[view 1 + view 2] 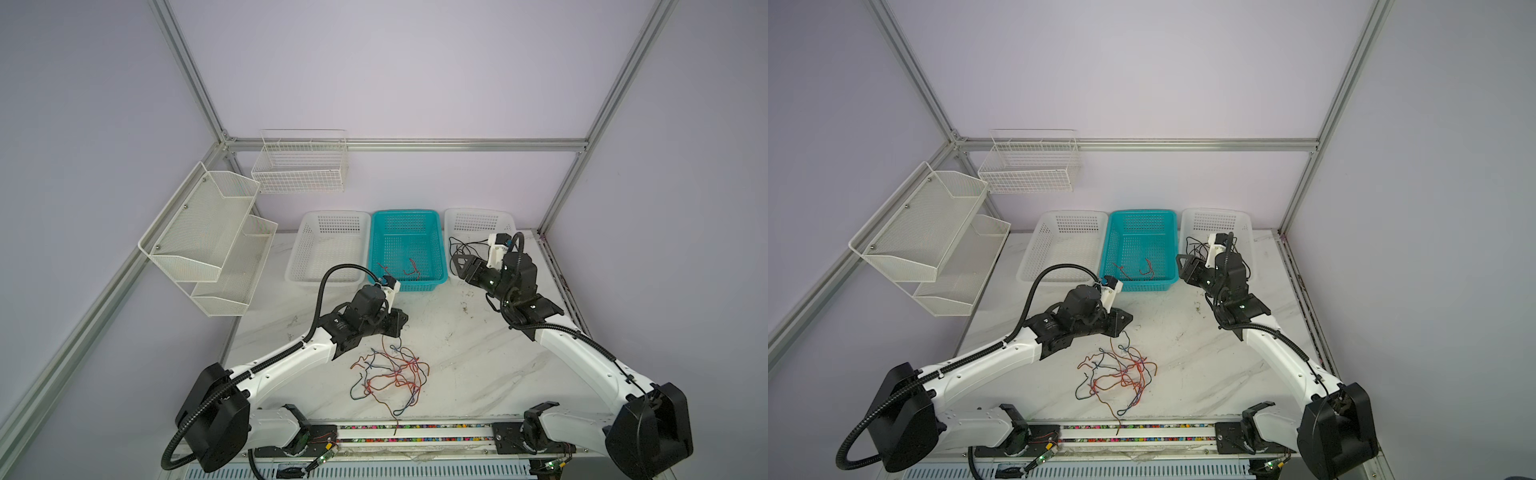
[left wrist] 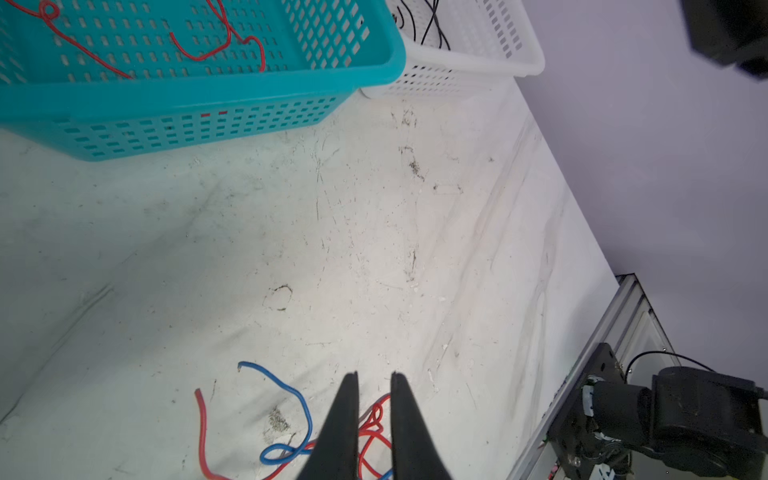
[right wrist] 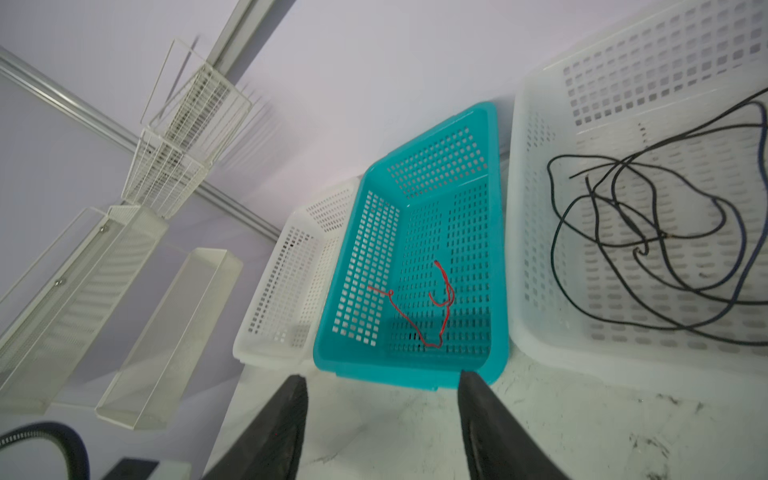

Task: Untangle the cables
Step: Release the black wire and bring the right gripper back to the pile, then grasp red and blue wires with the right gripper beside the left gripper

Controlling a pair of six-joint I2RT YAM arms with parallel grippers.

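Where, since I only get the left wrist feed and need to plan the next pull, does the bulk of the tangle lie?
Observer: The tangle of cables lies in the middle of the table, nearer its front edge than its back.
Operator: And what is happening on the right side?
Observer: The right pincer is open and holding nothing, by the right white basket.
Operator: Which basket has no cable yet?
Observer: The left white basket shows none.

Cables [image 1: 390,371], tangled heap — red-orange, blue, black
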